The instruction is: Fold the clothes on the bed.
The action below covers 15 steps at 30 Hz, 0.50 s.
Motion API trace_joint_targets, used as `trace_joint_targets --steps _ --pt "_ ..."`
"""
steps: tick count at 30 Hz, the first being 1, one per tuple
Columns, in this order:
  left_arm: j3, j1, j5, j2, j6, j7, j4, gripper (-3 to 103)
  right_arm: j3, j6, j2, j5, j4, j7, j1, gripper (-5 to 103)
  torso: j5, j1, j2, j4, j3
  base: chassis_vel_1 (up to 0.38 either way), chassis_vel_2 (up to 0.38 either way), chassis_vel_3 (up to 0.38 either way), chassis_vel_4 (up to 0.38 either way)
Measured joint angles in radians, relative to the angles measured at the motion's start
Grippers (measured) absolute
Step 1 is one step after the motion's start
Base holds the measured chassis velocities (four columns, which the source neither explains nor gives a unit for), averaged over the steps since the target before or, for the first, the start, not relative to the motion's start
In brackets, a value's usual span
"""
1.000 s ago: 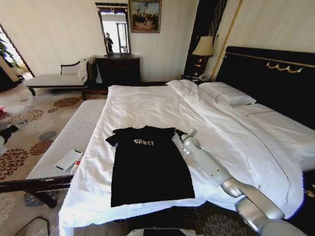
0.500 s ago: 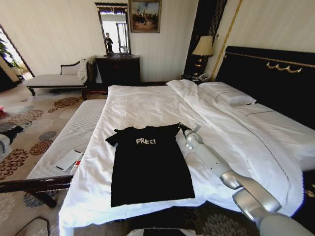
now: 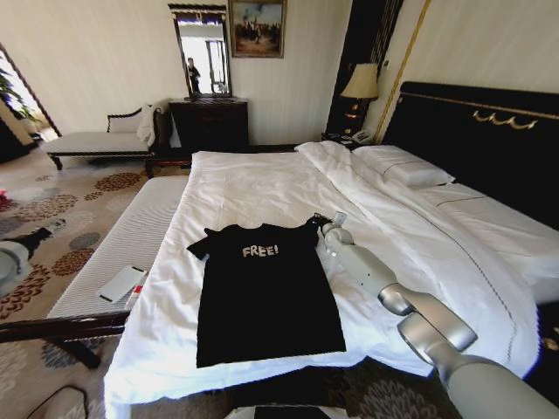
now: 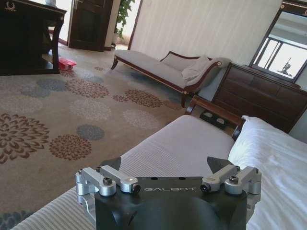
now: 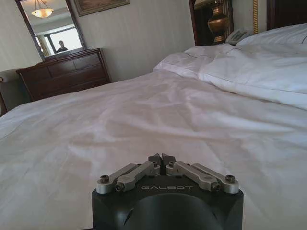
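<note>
The right gripper (image 3: 320,222) is reaching across the white sheet to the shoulder of the black T-shirt (image 3: 265,295), its fingertips (image 5: 161,158) pressed together at that corner, where the sleeve (image 3: 312,229) meets the bedding; whether any cloth is pinched between them cannot be told, as the wrist view is showing bare sheet beyond the tips. The arm is lying low over the mattress, seemingly so the gripper can meet the fabric at sheet level. The T-shirt is lying flat and face up, "FREE!" lettering (image 3: 259,250) readable, near the foot edge of the bed (image 3: 262,179), hem toward the robot and collar toward the far side, a layout suited to folding a side inward. The left gripper (image 4: 168,178) is waiting with fingers spread, out over the carpet beyond the striped bench (image 4: 178,148) beside the bed, well apart from the garment.
</note>
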Motion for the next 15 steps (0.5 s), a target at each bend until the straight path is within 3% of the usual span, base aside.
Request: trace_joint_targets --steps 3,7,9,15 --pt "0.004 -0.001 0.003 -0.002 -0.001 0.001 0.000 100 0.007 0.000 -0.002 -0.002 0.002 0.015 0.000 -2 0.0001 0.000 0.000 0.0001 0.000 0.000 0.000 0.000 0.000" --pt "0.012 -0.005 0.005 0.001 -0.003 0.001 0.000 100 0.026 0.000 -0.036 -0.009 0.031 0.045 -0.021 18 0.0001 0.000 0.000 -0.0002 0.000 0.000 0.000 0.000 0.000" --pt "0.012 -0.007 0.005 0.005 -0.004 0.001 0.000 100 0.032 0.000 -0.047 -0.009 0.037 0.047 -0.026 18 0.0000 0.000 0.000 -0.0006 0.000 0.000 0.000 0.000 0.000" --pt "0.013 -0.004 0.003 0.018 -0.004 -0.001 -0.002 100 0.077 -0.004 -0.099 0.002 0.087 0.051 -0.068 44 0.0001 0.000 0.000 0.0001 0.000 0.000 0.000 0.000 0.000"
